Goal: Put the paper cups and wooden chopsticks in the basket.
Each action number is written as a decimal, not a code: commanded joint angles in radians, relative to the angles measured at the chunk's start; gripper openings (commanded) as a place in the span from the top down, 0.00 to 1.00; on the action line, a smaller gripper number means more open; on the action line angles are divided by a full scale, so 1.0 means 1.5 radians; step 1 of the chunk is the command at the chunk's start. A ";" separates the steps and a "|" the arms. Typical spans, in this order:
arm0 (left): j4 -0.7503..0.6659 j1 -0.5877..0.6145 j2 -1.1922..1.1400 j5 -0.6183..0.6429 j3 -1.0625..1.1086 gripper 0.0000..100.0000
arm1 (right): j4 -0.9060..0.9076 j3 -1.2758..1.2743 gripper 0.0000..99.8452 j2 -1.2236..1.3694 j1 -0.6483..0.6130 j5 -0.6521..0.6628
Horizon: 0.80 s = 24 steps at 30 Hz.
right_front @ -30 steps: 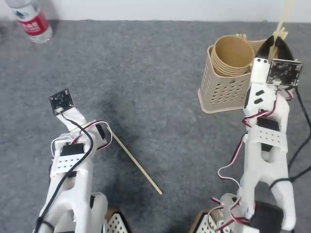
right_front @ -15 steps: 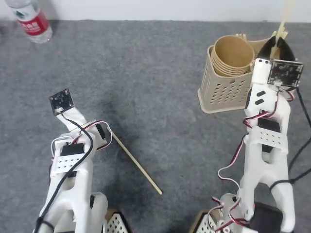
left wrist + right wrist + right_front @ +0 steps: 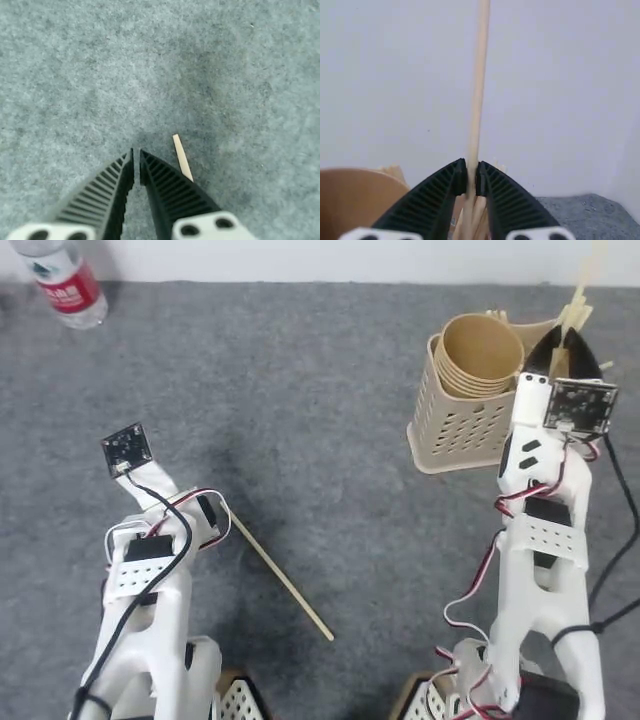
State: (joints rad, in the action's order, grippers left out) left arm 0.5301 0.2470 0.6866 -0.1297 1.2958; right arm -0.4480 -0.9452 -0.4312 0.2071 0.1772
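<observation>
Right gripper [image 3: 471,166] pinches an upright chopstick [image 3: 479,75] above the basket [image 3: 455,430]; left gripper [image 3: 136,153] closed.

The right gripper [image 3: 471,170], jaws clamped on a wooden chopstick [image 3: 479,75], shifted slightly back toward its own base above the basket [image 3: 450,430]. Its wrist turned a little.

- one basket [image 3: 455,430];
- one nested stack of paper cups [image 3: 482,350], number in it unclear;
- one loose chopstick [image 3: 280,575] on the desk; one upright chopstick [image 3: 478,90]; more in the basket, uncountable;
- one bottle [image 3: 65,280];
- two arms: left arm [image 3: 150,590]; right arm [image 3: 545,540]
</observation>
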 commanded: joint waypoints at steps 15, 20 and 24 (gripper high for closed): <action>-0.013 -0.002 0.016 -0.005 -0.004 0.99 | 0.075 0.010 0.74 -0.049 0.008 0.043; -0.013 -0.002 0.018 -0.005 -0.004 0.99 | 0.342 0.073 0.74 -0.243 -0.029 0.038; -0.013 0.000 0.019 -0.005 -0.004 0.99 | 0.604 0.172 0.74 -0.359 -0.123 0.042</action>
State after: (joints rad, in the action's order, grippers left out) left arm 0.5301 0.2470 0.6866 -0.1297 1.2958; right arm 0.1688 -0.8301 -0.8286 0.1181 0.2232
